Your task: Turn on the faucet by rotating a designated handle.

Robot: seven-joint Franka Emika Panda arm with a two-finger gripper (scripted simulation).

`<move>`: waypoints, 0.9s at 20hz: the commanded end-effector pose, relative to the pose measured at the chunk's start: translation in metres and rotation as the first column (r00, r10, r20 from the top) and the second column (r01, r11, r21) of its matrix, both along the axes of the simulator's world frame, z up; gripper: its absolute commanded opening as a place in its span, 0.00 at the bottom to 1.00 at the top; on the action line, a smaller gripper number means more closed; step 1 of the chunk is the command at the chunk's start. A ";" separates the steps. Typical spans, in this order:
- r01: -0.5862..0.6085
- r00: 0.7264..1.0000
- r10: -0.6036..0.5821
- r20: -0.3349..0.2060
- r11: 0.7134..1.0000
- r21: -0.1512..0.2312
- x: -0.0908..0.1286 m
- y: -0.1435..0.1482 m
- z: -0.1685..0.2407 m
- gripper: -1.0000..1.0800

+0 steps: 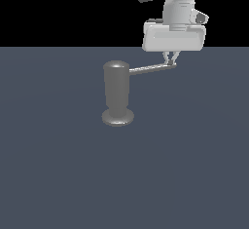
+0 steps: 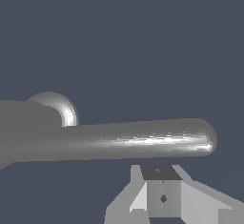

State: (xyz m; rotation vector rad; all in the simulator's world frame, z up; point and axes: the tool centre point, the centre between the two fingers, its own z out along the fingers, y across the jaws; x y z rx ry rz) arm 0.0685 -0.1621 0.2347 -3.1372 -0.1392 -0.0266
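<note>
probably the thin grey metal rod handle (image 1: 148, 68), jutting from the dull grey upright cylinder faucet (image 1: 116, 94), is stiff and slippery, so i push near its tip with the white gripper (image 1: 169, 61), whose fingers are nearly closed.

Claw (image 1: 169, 59) pointing down, fingers near-closed

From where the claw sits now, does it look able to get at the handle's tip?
Probably yes. The claw hangs right at the far end of the handle, away from the faucet, with nothing between them. Whether its fingers actually touch the rod, neither view settles.
</note>
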 end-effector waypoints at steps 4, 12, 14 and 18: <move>-0.009 1.000 0.009 -0.001 1.000 0.002 0.019 0.010 -0.004 0.00; -0.004 1.000 0.004 -0.004 1.000 0.001 0.039 0.013 -0.006 0.00; -0.003 1.000 0.003 -0.004 1.000 0.001 0.044 0.013 -0.006 0.00; -0.001 1.000 0.001 -0.006 1.000 0.001 0.053 0.014 -0.007 0.00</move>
